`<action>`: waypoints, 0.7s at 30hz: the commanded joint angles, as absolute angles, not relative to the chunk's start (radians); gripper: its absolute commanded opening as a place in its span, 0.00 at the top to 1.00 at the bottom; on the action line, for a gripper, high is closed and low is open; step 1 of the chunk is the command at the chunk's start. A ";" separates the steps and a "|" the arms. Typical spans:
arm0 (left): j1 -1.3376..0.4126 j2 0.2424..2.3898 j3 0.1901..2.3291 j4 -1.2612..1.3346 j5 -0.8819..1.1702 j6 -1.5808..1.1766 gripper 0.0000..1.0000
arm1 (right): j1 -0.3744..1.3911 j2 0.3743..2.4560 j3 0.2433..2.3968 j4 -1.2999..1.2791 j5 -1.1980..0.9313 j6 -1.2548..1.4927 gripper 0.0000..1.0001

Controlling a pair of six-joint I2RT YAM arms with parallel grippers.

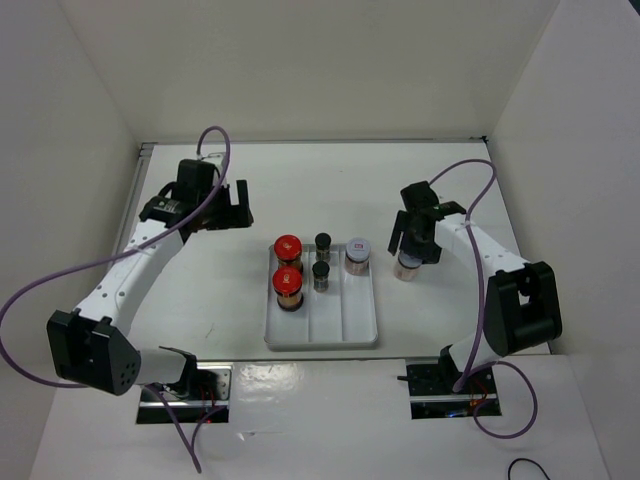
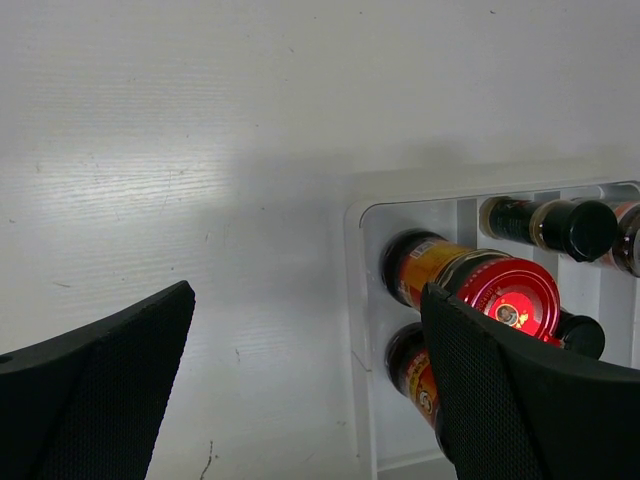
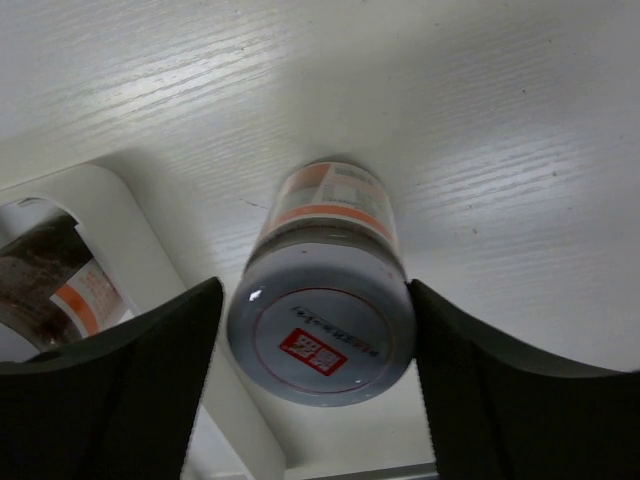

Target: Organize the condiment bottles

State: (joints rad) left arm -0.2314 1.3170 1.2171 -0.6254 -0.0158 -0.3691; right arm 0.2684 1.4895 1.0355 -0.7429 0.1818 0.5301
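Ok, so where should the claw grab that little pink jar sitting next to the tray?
Around its pale lid, coming straight down from above. The jar stands upright beside the tray, round, with room for a finger on either side.

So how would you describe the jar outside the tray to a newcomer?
Find the white three-section tray in the middle of the table. Just off its right side, near the far corner, a squat jar stands on the table between the right arm's fingers. It alone sits outside a compartment; its pale-lidded twin stands in the tray's right section.
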 commanded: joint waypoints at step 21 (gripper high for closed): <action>-0.225 1.244 1.197 -0.592 0.012 -0.357 0.00 | 0.319 1.485 1.037 -0.779 0.166 0.594 0.93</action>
State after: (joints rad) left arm -0.2314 1.2732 1.1904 -0.6197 -0.0013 -0.3691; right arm 0.2974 1.4998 1.0283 -0.7425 0.1814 0.5610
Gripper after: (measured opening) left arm 0.997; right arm 0.701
